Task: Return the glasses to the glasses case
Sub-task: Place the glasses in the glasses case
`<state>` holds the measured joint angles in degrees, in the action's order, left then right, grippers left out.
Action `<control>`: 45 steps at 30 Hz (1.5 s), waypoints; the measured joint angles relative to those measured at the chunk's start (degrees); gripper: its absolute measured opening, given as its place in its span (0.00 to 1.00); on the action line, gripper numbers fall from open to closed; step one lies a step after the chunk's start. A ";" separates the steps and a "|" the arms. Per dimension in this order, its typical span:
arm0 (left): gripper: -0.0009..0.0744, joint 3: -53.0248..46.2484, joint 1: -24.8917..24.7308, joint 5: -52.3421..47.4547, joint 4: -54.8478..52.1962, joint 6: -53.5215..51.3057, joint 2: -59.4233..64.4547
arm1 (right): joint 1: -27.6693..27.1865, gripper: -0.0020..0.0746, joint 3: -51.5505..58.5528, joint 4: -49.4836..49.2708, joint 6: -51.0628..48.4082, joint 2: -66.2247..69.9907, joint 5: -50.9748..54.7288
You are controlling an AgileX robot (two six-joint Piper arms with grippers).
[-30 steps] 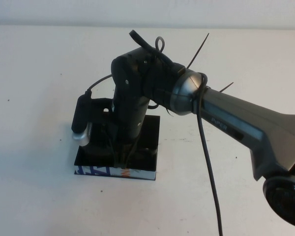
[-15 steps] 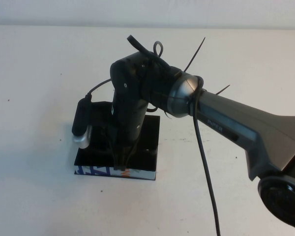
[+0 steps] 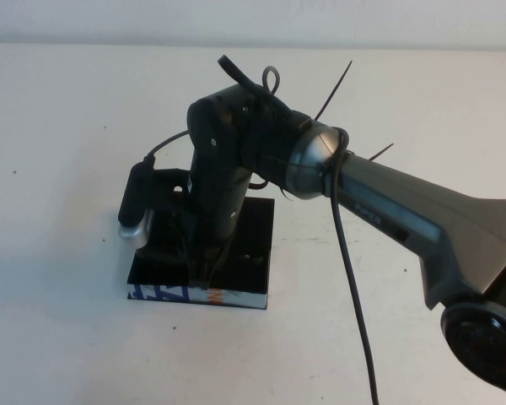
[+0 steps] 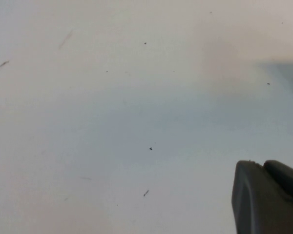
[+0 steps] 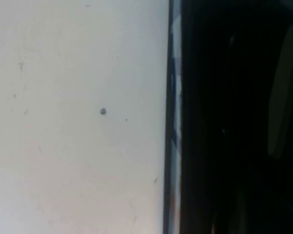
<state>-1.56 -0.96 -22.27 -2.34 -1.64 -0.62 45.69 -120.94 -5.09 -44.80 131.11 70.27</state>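
Right end effector (image 3: pixel 204 272) down over the case (image 3: pixel 251 253) on the worktop (image 3: pixel 59 152); grip state and glasses hidden, cannot tell. Judgement: lower straight, release only inside the rim. Left end effector (image 4: pixel 268 195) off over bare worktop, fingers unreadable.

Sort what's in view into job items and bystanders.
Job: glasses case, under the right gripper, which reaches down onto it; glasses not visible.
Bystanders: white table; left gripper, parked over bare table away from the case.
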 joint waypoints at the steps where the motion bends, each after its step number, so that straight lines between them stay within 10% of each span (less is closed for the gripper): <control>1: 0.01 0.00 0.00 0.00 0.00 0.00 0.00 | 0.00 0.07 0.00 0.00 0.00 0.00 0.00; 23: 0.01 0.00 0.00 0.00 -0.03 0.00 0.00 | 0.00 0.09 0.20 -0.08 0.00 1.48 0.00; 33: 0.01 0.00 0.00 0.00 -0.03 0.00 0.00 | 0.00 0.52 0.20 1.37 0.00 0.75 0.00; 45: 0.01 0.00 0.00 0.00 -0.03 0.00 0.00 | 0.00 0.54 0.09 2.03 3.04 -3.99 0.10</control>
<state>-1.56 -0.96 -22.27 -2.36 -1.64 -0.62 45.69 -120.85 -3.06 -41.76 127.12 70.37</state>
